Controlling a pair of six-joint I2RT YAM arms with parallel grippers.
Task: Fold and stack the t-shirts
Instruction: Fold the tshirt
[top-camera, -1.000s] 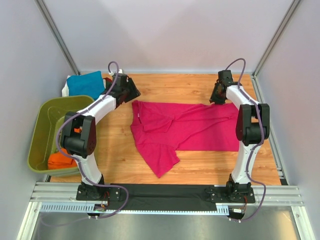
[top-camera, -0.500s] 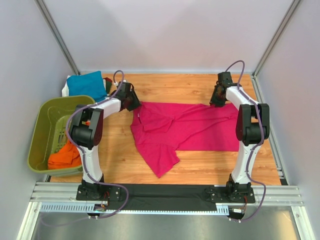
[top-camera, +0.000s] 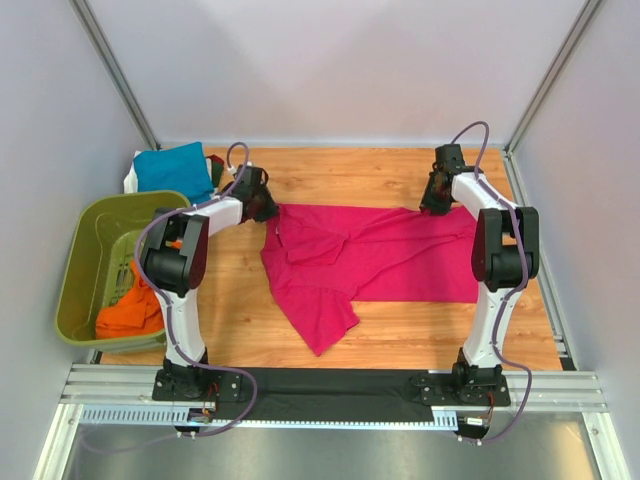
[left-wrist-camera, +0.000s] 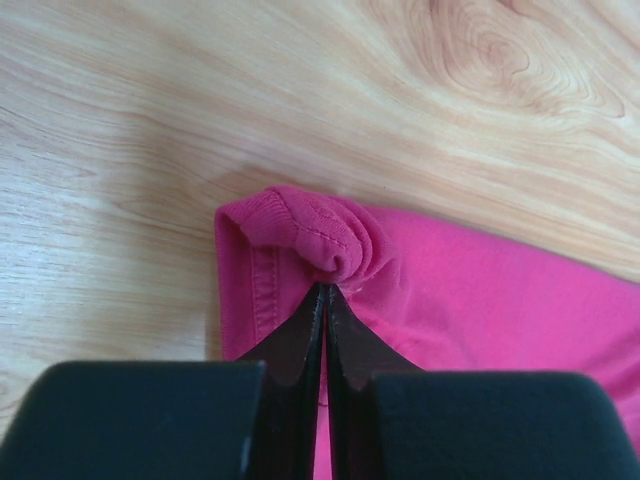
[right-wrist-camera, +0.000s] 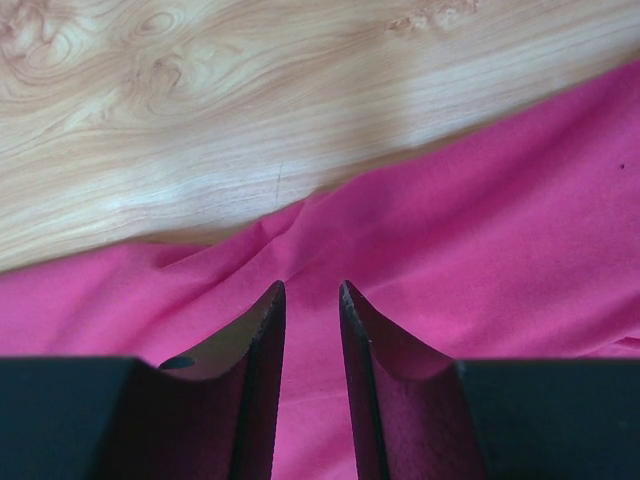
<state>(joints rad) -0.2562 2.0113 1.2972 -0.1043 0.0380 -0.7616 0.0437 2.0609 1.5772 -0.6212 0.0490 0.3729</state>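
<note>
Swung in from upper left, the left arm's (top-camera: 205, 212) jaws are pinching the limp pink shirt's (top-camera: 390, 260) corner on the bench (top-camera: 400, 335), while the right arm's (top-camera: 468, 190) jaws, slightly parted, are pressing its upper edge, grip unclear.

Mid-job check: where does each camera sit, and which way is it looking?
Top external: above and behind the bases, looking down at table, both arms, magenta t-shirt.
Left wrist: looks down along left gripper, shut on the t-shirt's bunched edge.
Right wrist: looks down along right gripper, fingers slightly apart over the t-shirt's edge.
Shared: the t-shirt on wood.
</note>
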